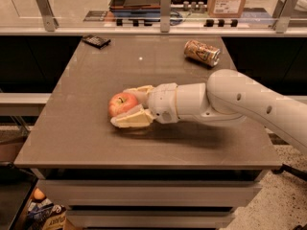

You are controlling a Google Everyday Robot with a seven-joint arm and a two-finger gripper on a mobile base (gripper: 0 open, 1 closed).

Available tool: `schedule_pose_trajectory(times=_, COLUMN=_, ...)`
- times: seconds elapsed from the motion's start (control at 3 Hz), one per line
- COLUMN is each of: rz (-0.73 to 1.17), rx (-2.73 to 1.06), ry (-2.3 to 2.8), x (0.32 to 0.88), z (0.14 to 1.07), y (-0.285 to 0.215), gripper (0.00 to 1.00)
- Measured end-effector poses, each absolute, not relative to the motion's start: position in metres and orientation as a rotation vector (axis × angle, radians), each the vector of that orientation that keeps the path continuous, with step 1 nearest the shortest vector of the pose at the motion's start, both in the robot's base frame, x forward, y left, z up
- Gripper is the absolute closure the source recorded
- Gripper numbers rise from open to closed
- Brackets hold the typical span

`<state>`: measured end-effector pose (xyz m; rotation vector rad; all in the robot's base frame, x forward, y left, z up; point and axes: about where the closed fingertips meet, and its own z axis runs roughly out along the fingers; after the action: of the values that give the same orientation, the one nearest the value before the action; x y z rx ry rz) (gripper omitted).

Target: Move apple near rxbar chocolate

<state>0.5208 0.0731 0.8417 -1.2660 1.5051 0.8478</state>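
Note:
The red-and-yellow apple (120, 103) sits on the brown table (86, 143), left of centre. My gripper (120, 108) reaches in from the right, low over the table. Its two cream fingers (130, 120) close on the apple, one on its far side and one on its near side, both touching it. The rxbar chocolate (96, 40), a small flat dark bar, lies at the table's far left corner, well away from the apple.
A tan drink can (202, 52) lies on its side at the far right of the table. A glass rail with metal posts (165, 6) runs along the back edge. Shelves and a floor bin with packets (41, 210) are below the front left.

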Motion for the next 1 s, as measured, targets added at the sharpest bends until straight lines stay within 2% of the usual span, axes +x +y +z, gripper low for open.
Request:
schedule_pose_trajectory(times=0.67, rz=0.851, rx=-1.274, ry=1.500, x=0.5189, z=0.8429, y=0.0772, gripper=0.87)
schedule_pose_trajectory(times=1.0, rz=0.852, rx=-1.277, ry=1.497, x=0.5180, z=0.8435, y=0.0791, gripper=1.00)
